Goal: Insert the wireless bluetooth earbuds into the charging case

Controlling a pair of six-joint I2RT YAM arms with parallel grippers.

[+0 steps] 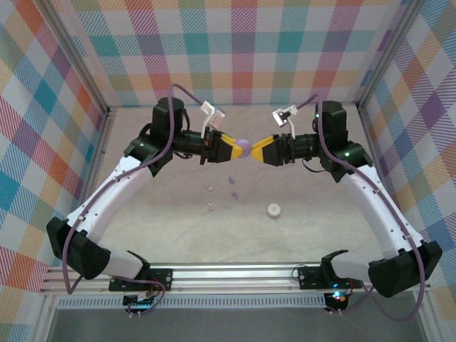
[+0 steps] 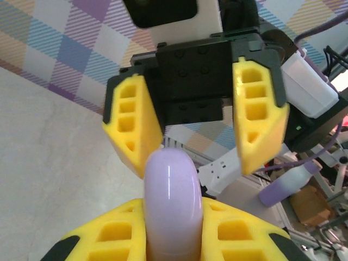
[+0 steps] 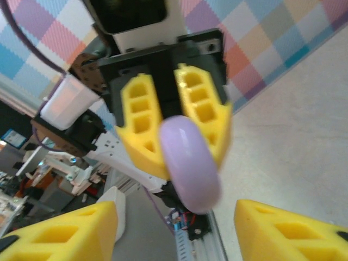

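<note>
- Counting first: one charging case (image 1: pixel 244 147), four wireless bluetooth earbuds, one white disc (image 1: pixel 273 209), and my two grippers.
- Two of the earbuds are white (image 1: pixel 210 188) (image 1: pixel 209 206) and two are pale purple (image 1: pixel 231 179) (image 1: pixel 234 194). All four lie loose near the middle of the surface (image 1: pixel 320 228), close together but not touching.
- The white disc sits on the surface beside them, toward the right edge and a little nearer the near edge.
- My left gripper (image 1: pixel 229 148) is clamped tight on the charging case and holds it in the air above the middle of the surface, on the far-edge side of the earbuds.
- My right gripper (image 1: pixel 258 149) faces it with its fingers (image 3: pixel 60 234) spread well apart and nothing gripped. The free end of the case sits at the mouth of that gap.
- One right finger looks very close to the case in the left wrist view, and I cannot tell whether it touches.
- The held end of the case is cut off by the bottom of the left wrist view.
- The right wrist view is blurred, and the earbuds are too small from above to make out their shape.
- The case is smooth, glossy pale purple with rounded edges, like a thick pebble. My fingers are yellow wedges with hollow cells.
</note>
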